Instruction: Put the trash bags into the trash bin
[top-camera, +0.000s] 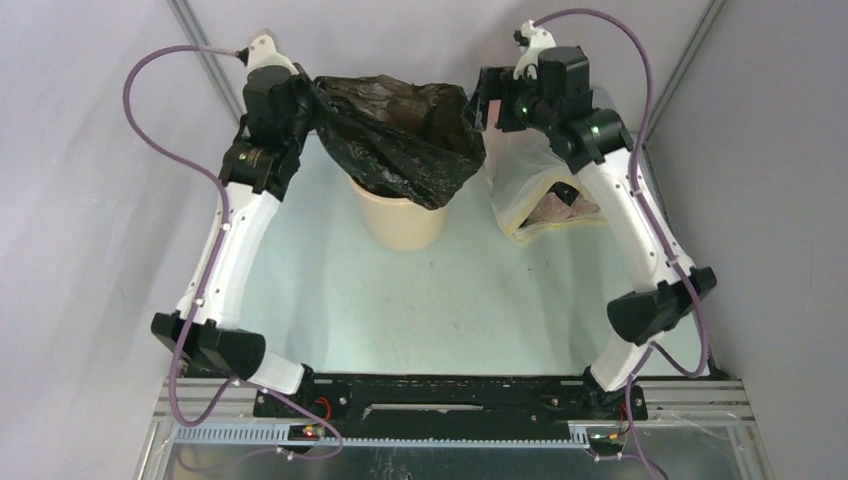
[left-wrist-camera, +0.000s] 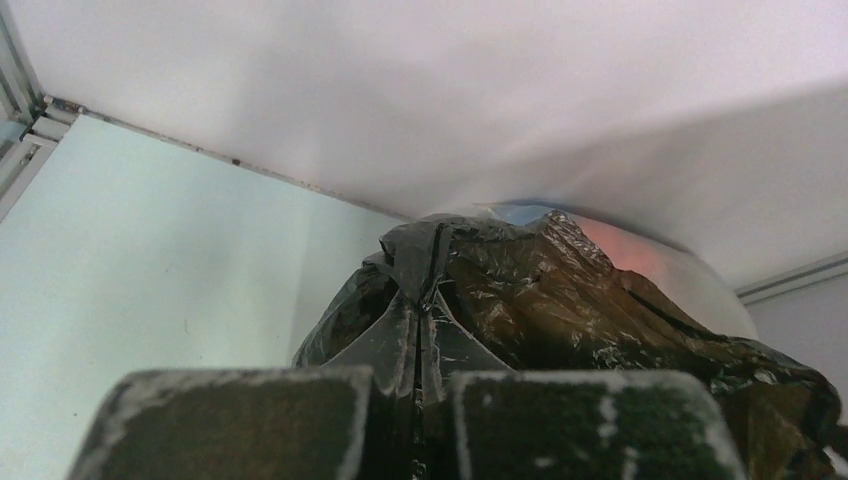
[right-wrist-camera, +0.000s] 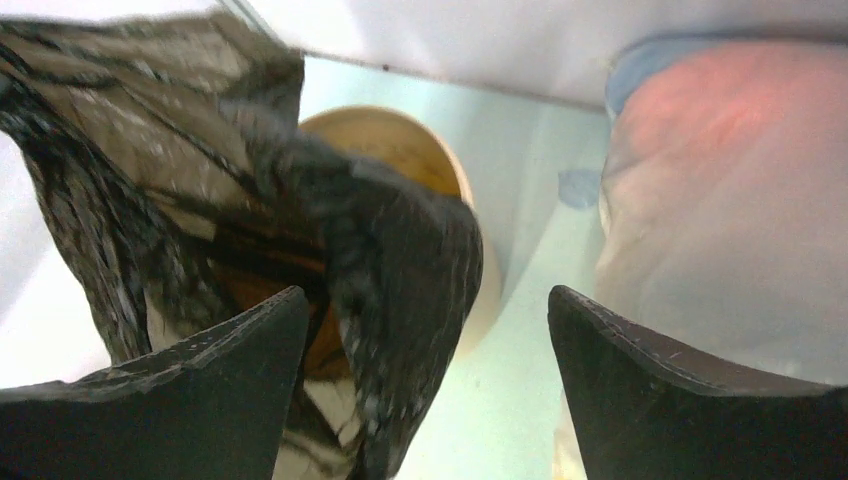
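Black trash bag (top-camera: 400, 130) hanging over tan bin (top-camera: 405, 225), left jaws pinching its edge, right jaws wide apart

Enclosed bench cell: pale mint tabletop (top-camera: 330, 300) boxed in by plain grey-lilac panels.

Back wall (top-camera: 400, 40), left wall (top-camera: 80, 200) and right wall (top-camera: 770, 200) are matte and bare. Thin metal struts run up both rear corners, left strut (top-camera: 192, 32) and right strut (top-camera: 690, 60). The tabletop is smooth, with a soft bright glare patch (top-camera: 440, 340) toward the near side; the light is even and diffuse, with faint shadows. The near edge has a black mounting bar (top-camera: 450, 395), a slotted white cable duct (top-camera: 440, 435) and a brushed aluminium plate (top-camera: 450, 462). In the left wrist view, a dirty speckled seam (left-wrist-camera: 250, 165) shows where table meets wall, with a metal frame corner (left-wrist-camera: 25, 120) at far left.
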